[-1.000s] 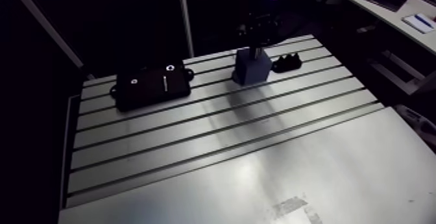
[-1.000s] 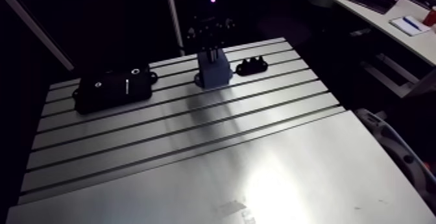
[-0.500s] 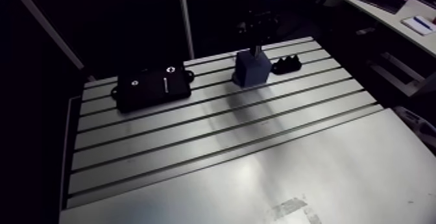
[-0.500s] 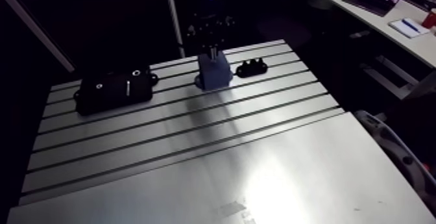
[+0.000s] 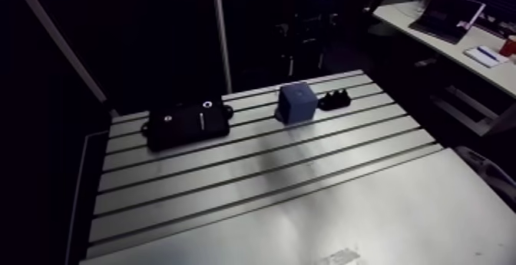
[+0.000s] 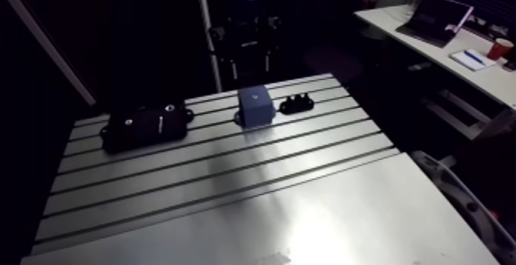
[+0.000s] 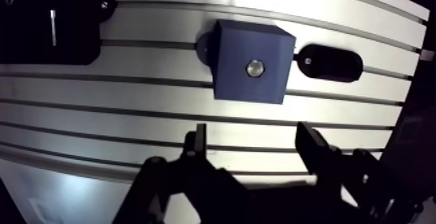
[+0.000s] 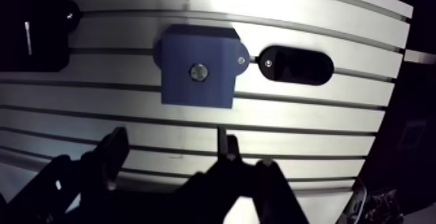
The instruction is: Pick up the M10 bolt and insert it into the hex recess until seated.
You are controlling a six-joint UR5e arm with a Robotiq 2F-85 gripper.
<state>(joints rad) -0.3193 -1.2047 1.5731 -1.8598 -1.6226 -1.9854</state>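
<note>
The blue block [image 7: 250, 61] stands on the slotted table [image 7: 162, 110], and the silver head of the M10 bolt [image 7: 255, 67] shows in the middle of its top face. In the wrist view my gripper [image 7: 252, 136] hovers above the table just short of the block, open, with only bare table between its fingers [image 7: 196, 139]. In the arm view the block [image 5: 296, 101] stands near the table's far edge, and the gripper above it is lost in the dark.
A black oval holder [image 7: 327, 63] lies right beside the block. A large black fixture plate [image 5: 189, 120] sits further along the same slots on the other side. Bare slotted aluminium [image 5: 253, 176] spreads toward the near edge.
Just before, the gripper was down on the block's top, shut. It has since opened and lifted away, leaving the bolt in the block. The arm view has shifted with the arm.
</note>
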